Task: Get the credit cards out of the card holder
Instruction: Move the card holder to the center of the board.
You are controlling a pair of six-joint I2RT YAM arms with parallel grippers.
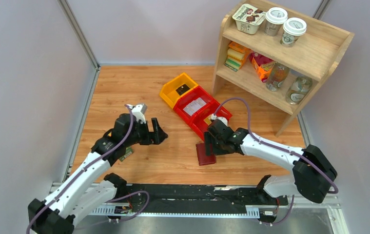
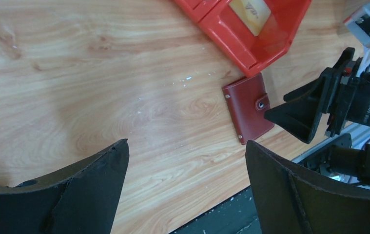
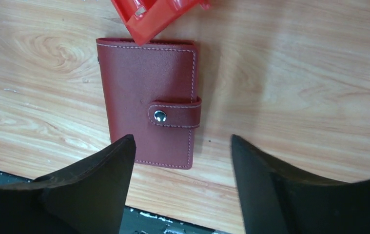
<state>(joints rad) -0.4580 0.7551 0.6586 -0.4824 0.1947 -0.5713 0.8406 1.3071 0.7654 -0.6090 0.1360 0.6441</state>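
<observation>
Over the near middle of the table [image 1: 173, 163], the right arm [image 1: 270, 148] stretches leftward from its base, and the right gripper [image 3: 181, 141] stands wide apart above the wallet [image 3: 144, 87], holding nothing; whether a finger touches the leather I cannot tell. At the left side, the left arm [image 1: 92, 165] is folded at the elbow, and the left gripper [image 2: 185, 146] points toward the wallet from well apart, also wide and empty. The wallet lies flat and closed, its snap tab [image 3: 173, 114] fastened, so the inside is hidden, and a corner of the red bin [image 3: 148, 19] covers part of its far edge.
</observation>
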